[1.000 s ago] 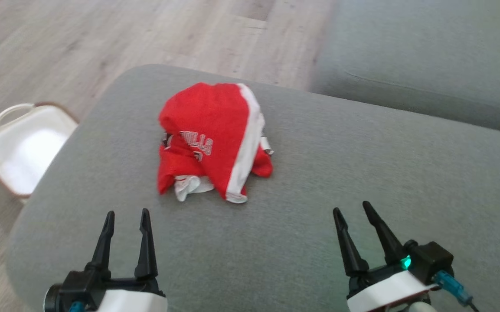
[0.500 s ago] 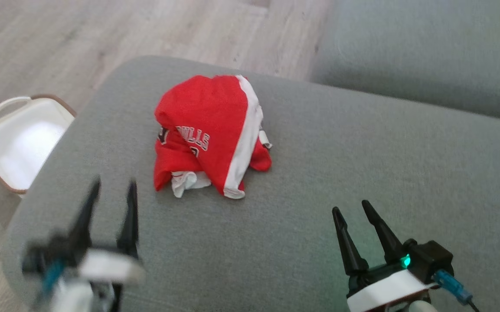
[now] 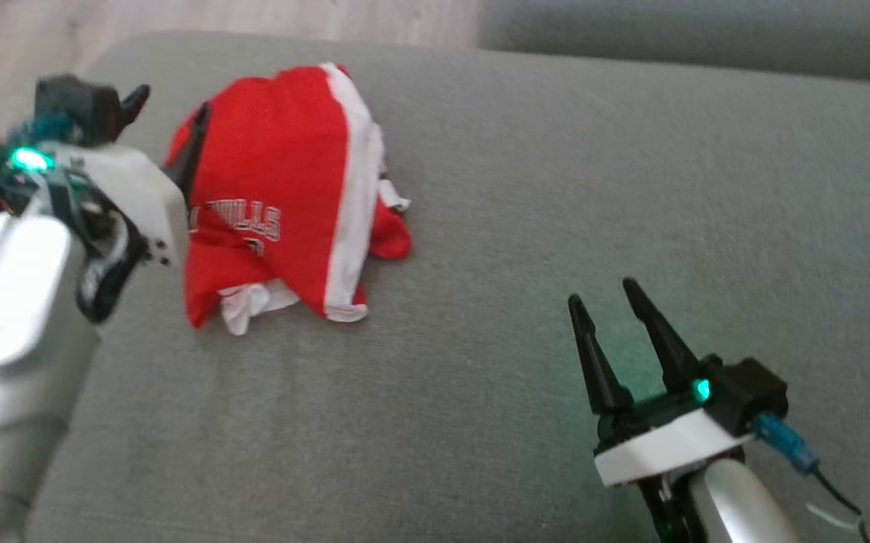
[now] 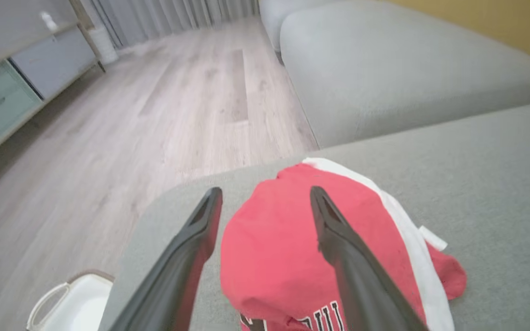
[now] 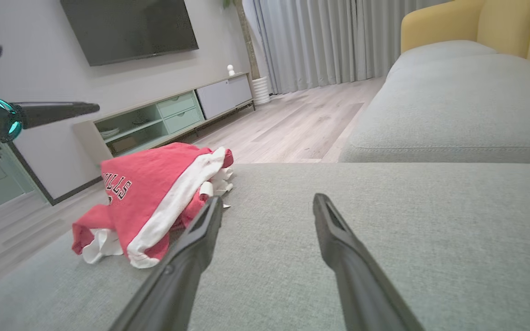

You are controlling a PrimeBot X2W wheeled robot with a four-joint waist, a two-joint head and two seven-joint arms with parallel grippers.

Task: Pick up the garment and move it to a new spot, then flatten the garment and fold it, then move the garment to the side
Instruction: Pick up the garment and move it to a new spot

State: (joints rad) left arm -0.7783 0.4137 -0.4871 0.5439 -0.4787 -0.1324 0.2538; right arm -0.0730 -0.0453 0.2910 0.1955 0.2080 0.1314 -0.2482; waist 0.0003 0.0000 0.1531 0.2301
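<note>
Garment task, seen from my remote station. The left end effector (image 4: 265, 190) has its two fingers spread wide and pinches nothing. The crumpled red garment (image 3: 276, 188) bulges up between them, one finger over the cloth and the other over bare grey sofa cushion (image 3: 555, 188) just beside it; I cannot tell whether either finger touches the fabric. The right end effector (image 3: 601, 292) is likewise spread and empty, low over bare cushion, with the garment ahead of it and to its left, well apart. Edges: just beyond the left fingertips the cushion ends in a rounded corner, past which lies the wooden floor (image 4: 154, 115). A white basket (image 4: 76, 303) stands on that floor below and to the left of that end effector. A second grey sofa seat (image 4: 384, 69) lies ahead of it and to its right, across a gap. Open room: ahead of and to the right of the right end effector the cushion is flat and unoccupied. Writing: white letters outlined in black read "ULLS" on the red cloth in the right wrist view, any letter before them being lost in a fold. A broad white stripe runs down the garment on the side nearer the right end effector.
</note>
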